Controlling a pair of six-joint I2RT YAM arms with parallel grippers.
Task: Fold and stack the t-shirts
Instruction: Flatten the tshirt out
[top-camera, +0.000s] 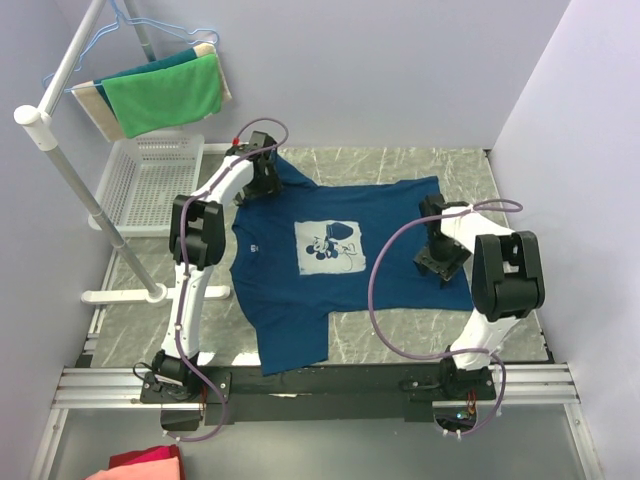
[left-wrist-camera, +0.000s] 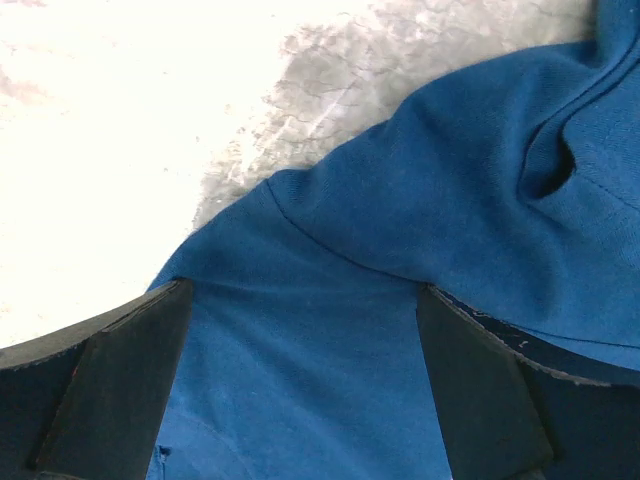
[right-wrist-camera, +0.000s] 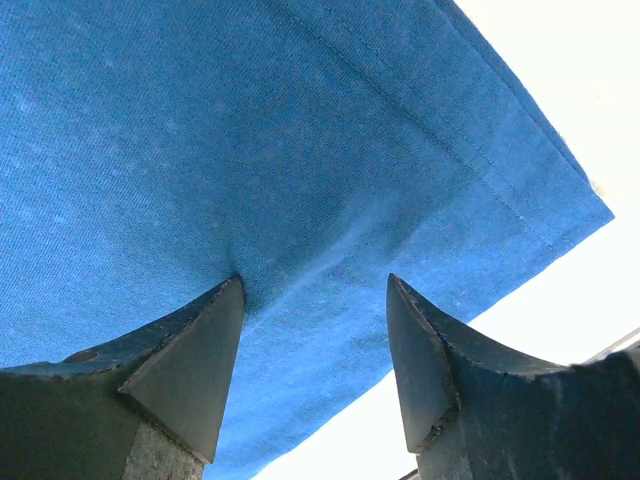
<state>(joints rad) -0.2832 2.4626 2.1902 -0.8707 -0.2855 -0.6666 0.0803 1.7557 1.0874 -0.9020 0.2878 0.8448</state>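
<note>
Both released, left end effector (left-wrist-camera: 300, 300) straddles a sleeve (left-wrist-camera: 380, 200) of the t-shirt (top-camera: 300, 310), right end effector (right-wrist-camera: 315, 290) its hem corner (right-wrist-camera: 540, 200), likely ready to pinch for folding.

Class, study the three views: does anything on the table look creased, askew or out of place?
Only slightly. The t-shirt lies spread on the table, but the left wrist view shows a puckered fold in it by the open left hand. Nothing looks spilled or torn.
</note>
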